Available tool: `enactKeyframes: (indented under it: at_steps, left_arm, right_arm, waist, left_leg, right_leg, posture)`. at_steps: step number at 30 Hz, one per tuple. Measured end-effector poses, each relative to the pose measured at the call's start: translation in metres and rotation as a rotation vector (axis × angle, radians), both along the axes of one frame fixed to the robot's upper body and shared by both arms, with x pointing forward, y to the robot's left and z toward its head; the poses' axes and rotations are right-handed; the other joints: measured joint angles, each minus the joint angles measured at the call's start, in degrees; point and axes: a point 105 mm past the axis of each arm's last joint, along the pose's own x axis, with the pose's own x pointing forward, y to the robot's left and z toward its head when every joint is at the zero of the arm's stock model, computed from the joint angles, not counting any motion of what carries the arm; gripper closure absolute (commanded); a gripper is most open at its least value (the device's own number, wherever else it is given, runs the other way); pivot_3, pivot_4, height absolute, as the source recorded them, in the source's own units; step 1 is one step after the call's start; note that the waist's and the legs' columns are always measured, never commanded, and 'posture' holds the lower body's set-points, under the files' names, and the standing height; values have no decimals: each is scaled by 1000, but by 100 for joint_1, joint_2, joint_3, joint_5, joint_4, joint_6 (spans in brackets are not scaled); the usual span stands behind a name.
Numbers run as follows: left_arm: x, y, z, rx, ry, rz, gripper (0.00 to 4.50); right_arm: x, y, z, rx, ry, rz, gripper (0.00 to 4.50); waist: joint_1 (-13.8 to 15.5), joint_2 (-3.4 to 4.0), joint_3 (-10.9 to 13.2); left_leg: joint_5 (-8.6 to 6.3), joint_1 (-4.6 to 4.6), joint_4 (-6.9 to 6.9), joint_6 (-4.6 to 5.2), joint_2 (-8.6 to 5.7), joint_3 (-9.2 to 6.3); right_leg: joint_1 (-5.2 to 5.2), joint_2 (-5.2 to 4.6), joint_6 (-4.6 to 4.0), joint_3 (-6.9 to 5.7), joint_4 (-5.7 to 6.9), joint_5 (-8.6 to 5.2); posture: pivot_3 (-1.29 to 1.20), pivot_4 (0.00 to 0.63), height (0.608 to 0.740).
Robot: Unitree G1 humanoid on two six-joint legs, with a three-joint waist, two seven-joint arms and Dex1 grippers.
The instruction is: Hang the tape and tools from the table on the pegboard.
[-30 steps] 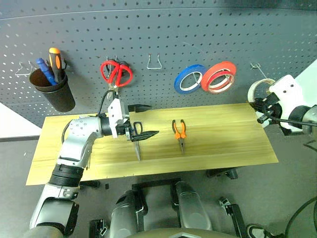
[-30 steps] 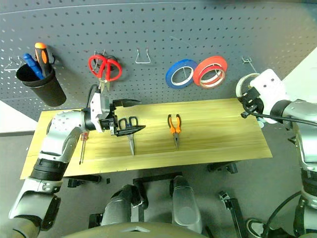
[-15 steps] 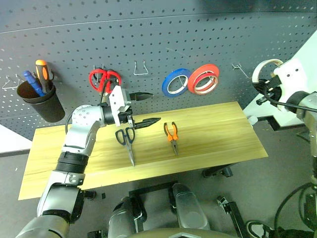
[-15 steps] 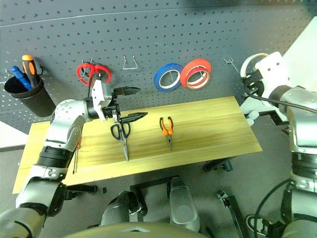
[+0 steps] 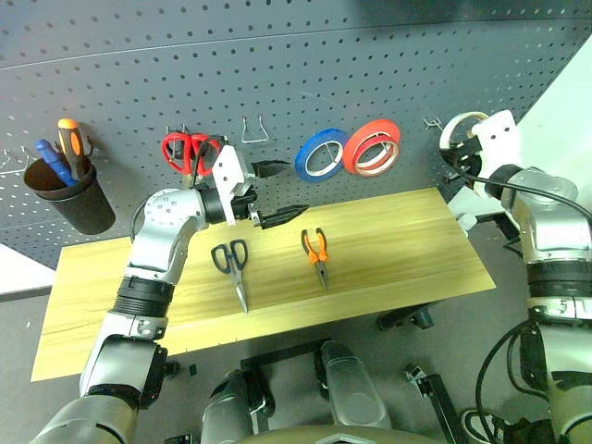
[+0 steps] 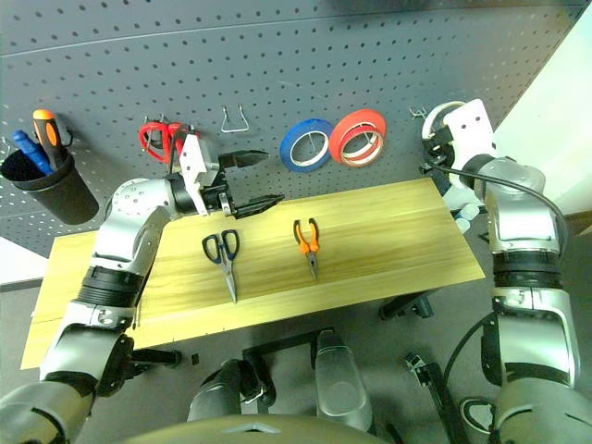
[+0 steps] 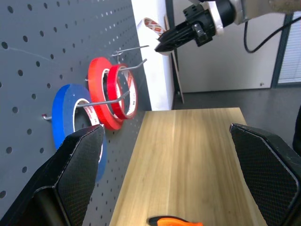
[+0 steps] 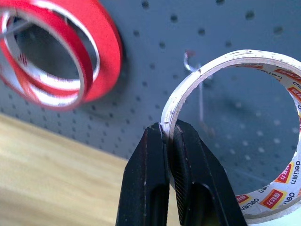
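Right gripper (image 8: 168, 136): we see it pinching the tape (image 8: 244, 132) beside a bare hook (image 8: 190, 61) on the pegboard (image 5: 370, 65).
Left gripper (image 5: 273, 192): spread wide, holding nothing, above the table (image 5: 398, 268).
Table: dark scissors (image 5: 231, 268) and pliers (image 5: 316, 252) well apart, right end bare.

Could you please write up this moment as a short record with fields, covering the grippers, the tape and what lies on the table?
right gripper: shut on the whitish tape, holding it up near a bare wire hook on the pegboard
left gripper: open, holding nothing, above the table
on table: dark-handled scissors, orange-and-black pliers
already on pegboard: blue roll, red-orange roll, red-handled scissors, black cup
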Motion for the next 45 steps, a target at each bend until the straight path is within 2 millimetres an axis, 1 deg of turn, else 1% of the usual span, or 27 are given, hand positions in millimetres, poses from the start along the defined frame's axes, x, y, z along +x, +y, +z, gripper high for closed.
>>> enactKeyframes:
  at_steps: [4, 9, 13, 17, 24, 27, 29, 33, 35, 37, 40, 42, 45]
  left_arm:
    - [-3, -2, 5, -6, 24, -10, 0]
    - [-4, -2, 7, -15, 62, -4, 0]
    - [-4, -2, 8, -20, 70, 2, 0]
    - [-3, -2, 9, -25, 67, 15, 0]
    - [-4, -1, 7, -25, 68, 22, 0]
    - [-5, 1, 5, -22, 72, 25, 0]
    - [-6, 1, 6, -21, 66, 27, 0]
    - [-8, 8, 2, -20, 82, 45, 0]
    - [-11, 12, -4, -11, 99, 53, 0]
    - [-13, 16, -12, 0, 132, 68, 0]
    - [-20, 25, -28, 34, 180, 103, 0]
    - [-26, 34, -43, 63, 222, 126, 0]
    - [-32, 40, -58, 75, 269, 151, 0]
  right_arm:
    - [8, 6, -3, 21, 7, 9, 4412]
    - [18, 14, -16, 54, 22, 19, 4412]
    - [26, 17, -20, 89, 16, 26, 4412]
    - [27, 15, -23, 101, 13, 40, 3367]
    - [25, 18, -20, 119, 2, 83, 970]
    - [19, 21, -14, 105, -3, 125, 14]
    - [6, 20, -13, 94, 23, 179, 14]
    - [-26, 18, -24, 71, 145, 256, 14]
    - [-44, 23, -32, 78, 222, 299, 14]
    - [-57, 31, -41, 102, 284, 332, 14]
    - [-66, 40, -50, 156, 366, 330, 14]
    - [-66, 45, -58, 204, 414, 293, 14]
    - [-64, 52, -78, 261, 507, 220, 14]
  waist:
    - [3, 0, 0]
    - [5, 1, 0]
    - [10, 1, 0]
    - [13, 1, 0]
    - [15, 1, 0]
    - [41, 1, 0]
    - [122, 1, 0]
    - [301, 2, -1]
    - [359, 2, -2]
    - [428, 1, -6]
    - [498, 2, -11]
    - [514, -3, -15]
    - [616, -7, -20]
  left_leg:
    - [0, 11, 0, 0, -3, -2]
    - [0, 15, 1, 0, -8, -4]
    - [1, 18, 2, -1, -11, -5]
    - [1, 20, 2, -1, -15, -6]
    - [1, 25, 2, -1, -15, -6]
    - [1, 24, 2, -1, -15, -7]
    - [0, 25, 2, -1, -15, -8]
    - [-5, 27, 8, 3, -22, -8]
    - [-15, 28, 9, -1, -20, -10]
    - [-29, 27, 11, 12, -21, -9]
    - [-35, 27, 12, 18, -23, -9]
    - [-36, 25, 12, 19, -24, -10]
    - [-40, 22, 12, 26, -29, -8]
  right_leg:
    - [11, -3, 0, 0, 2, -2]
    - [17, -5, 1, 0, 6, -2]
    - [20, -6, 3, -1, 8, -3]
    - [23, -9, 4, 0, 8, -4]
    - [27, -10, 5, 0, 9, -4]
    - [27, -12, 6, 0, 11, -5]
    - [27, -14, 6, 1, 12, -5]
    - [28, -25, 5, 0, 16, -4]
    - [28, -33, 3, -2, 17, -5]
    - [28, -38, 3, -3, 15, -5]
    - [27, -45, 1, -3, 14, -5]
    - [27, -48, -2, -7, 12, -6]
    - [21, -59, -19, -9, 10, -15]
  posture:
    - [-264, 106, 730]
    - [-257, 106, 730]
    - [-248, 111, 730]
    - [-245, 114, 730]
    - [-241, 121, 730]
    - [-234, 123, 730]
    - [-230, 123, 730]
    - [-220, 122, 730]
    - [-218, 123, 730]
    - [-213, 123, 730]
    - [-204, 126, 730]
    - [-198, 129, 730]
    - [-192, 136, 730]
